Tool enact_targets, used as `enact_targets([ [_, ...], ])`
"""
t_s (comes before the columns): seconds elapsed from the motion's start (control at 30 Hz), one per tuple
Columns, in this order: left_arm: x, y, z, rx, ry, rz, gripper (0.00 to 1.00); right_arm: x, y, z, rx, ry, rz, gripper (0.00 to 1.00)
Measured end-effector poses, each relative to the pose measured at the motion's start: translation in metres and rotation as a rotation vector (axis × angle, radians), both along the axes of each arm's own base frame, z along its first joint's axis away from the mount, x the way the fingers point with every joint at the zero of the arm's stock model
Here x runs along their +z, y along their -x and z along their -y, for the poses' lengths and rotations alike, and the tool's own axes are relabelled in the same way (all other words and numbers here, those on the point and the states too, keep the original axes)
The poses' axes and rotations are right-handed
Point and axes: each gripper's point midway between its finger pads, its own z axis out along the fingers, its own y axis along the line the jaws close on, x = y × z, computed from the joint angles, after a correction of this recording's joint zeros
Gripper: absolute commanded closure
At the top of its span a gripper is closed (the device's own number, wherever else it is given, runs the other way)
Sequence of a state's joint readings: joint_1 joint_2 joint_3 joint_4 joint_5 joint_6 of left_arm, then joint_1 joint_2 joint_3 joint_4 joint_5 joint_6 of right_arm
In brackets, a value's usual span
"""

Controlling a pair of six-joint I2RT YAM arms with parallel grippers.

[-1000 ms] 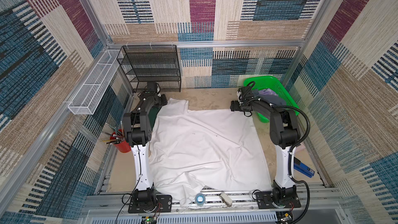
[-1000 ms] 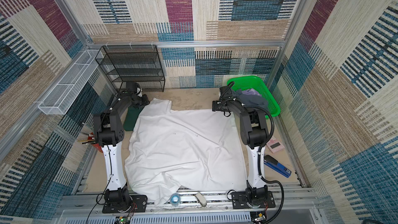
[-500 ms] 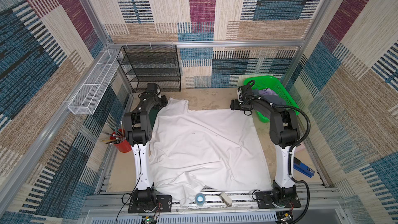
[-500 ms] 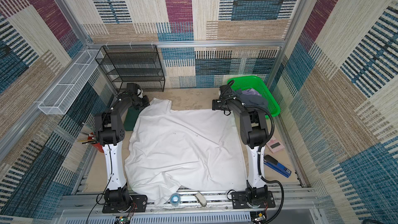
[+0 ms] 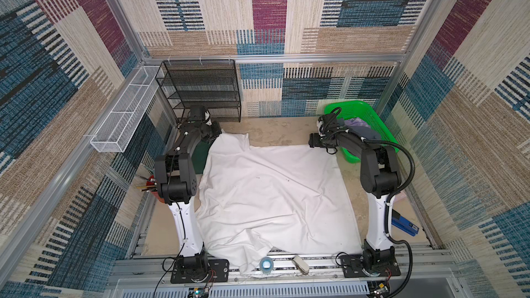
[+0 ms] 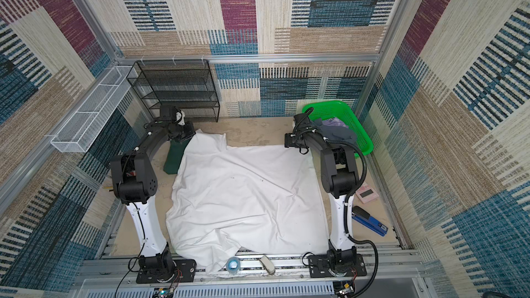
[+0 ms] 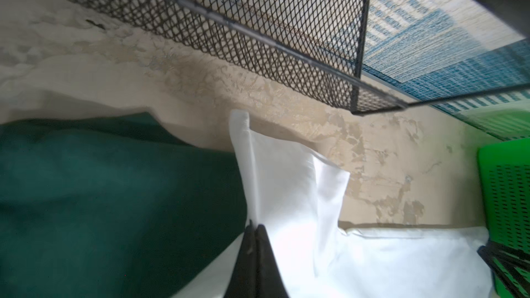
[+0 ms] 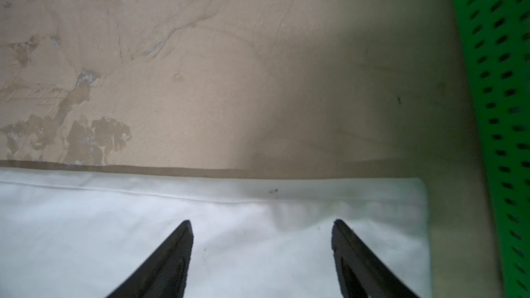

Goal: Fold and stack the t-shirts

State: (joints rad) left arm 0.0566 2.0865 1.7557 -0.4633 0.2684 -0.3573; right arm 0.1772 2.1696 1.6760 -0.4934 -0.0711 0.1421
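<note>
The worn beige desk (image 5: pixel 272 131) carries a spread white shirt (image 5: pixel 272 190), a green shirt (image 6: pixel 173 157) beside it, a basket (image 6: pixel 344 108), a rack (image 5: pixel 200 93) and a stapler (image 6: pixel 370 220).

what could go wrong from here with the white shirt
1. The left pincer is shut on only the sleeve edge of the white shirt, right beside the dark green shirt. Such a thin pinch may slip, or it may drag the green one along.
2. The right pincer stands open above the far hem and grasps nothing, so lifting now would likely skew the cloth.
3. That corner lies close to the green basket, and the pincer might bump it.
</note>
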Motion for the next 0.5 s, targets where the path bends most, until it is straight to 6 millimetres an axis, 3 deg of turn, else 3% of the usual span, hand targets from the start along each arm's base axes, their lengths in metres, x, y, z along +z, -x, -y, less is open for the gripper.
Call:
enact_targets([
  [0.3,0.03,0.091,-0.007,0.097,-0.012,0.024,1.0,0.002,0.003,0.006,-0.017,0.026,0.0,0.31],
  [0.4,0.036,0.123,-0.022,0.177,-0.065,0.039,1.0,0.005,-0.002,0.006,-0.021,0.03,0.012,0.31],
  [0.5,0.041,0.141,-0.045,0.265,-0.108,0.052,1.0,0.005,-0.005,0.006,-0.023,0.033,0.014,0.31],
])
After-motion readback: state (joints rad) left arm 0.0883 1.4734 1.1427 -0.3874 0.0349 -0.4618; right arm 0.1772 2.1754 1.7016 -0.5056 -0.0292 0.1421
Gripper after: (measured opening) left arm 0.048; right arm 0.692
